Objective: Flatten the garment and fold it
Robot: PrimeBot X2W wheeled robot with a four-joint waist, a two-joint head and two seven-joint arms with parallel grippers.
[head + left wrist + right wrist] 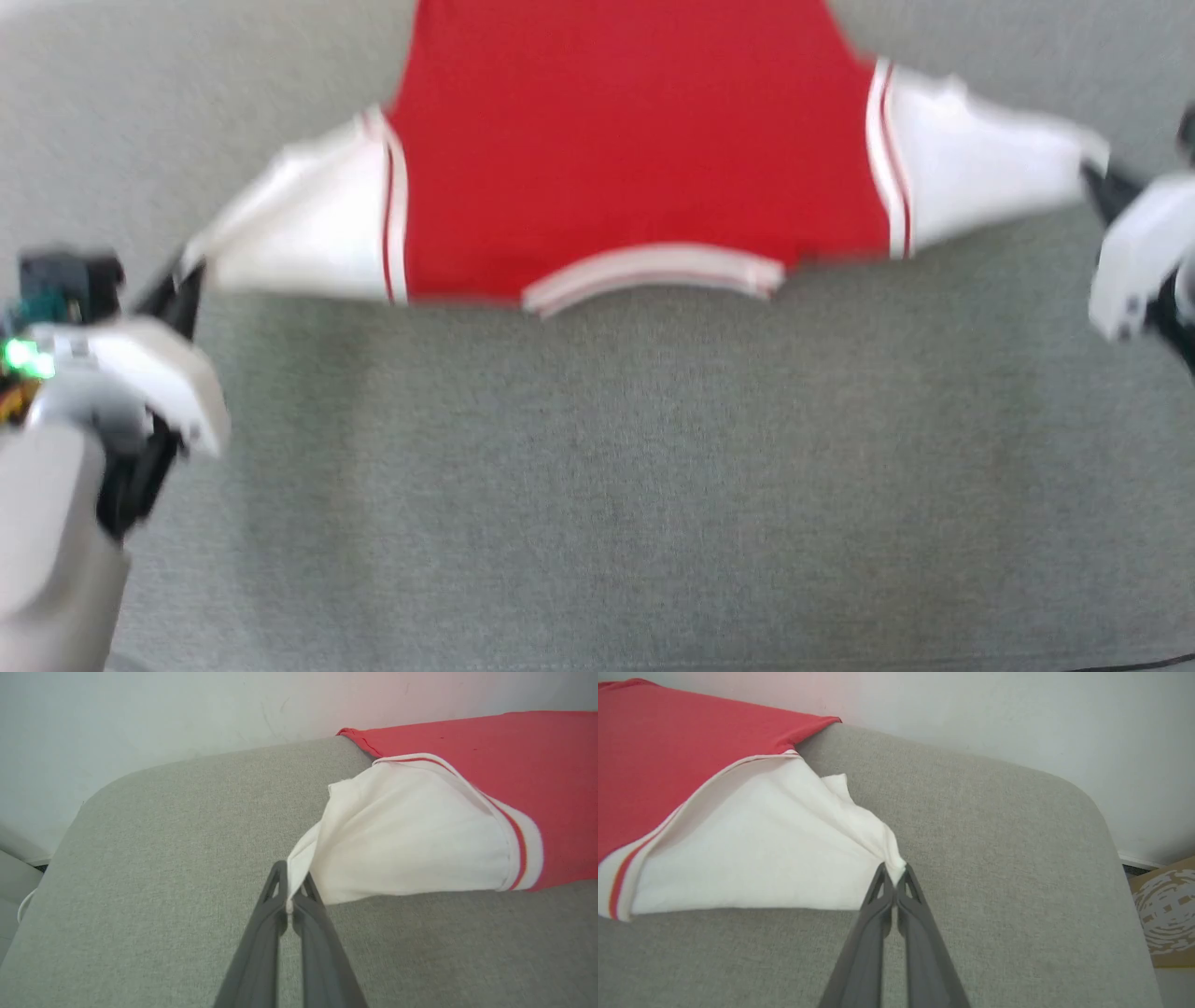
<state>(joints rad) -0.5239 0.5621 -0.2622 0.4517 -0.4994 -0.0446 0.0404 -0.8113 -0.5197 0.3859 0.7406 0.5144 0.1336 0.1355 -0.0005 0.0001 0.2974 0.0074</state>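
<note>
Garment (635, 159) stretched sideways, collar (653, 271) toward robot, left gripper (290, 891) and right gripper (894, 877) pinching sleeves.

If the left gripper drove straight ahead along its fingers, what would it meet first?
The garment: the left gripper pinches its white sleeve tip and would likely bunch that cloth. Past it lies grey padded surface, though depth is unclear.

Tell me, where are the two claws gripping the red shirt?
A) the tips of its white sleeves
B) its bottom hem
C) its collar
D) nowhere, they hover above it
A: the left claw and the right claw each pinch the shirt at a white sleeve's tip.
</note>
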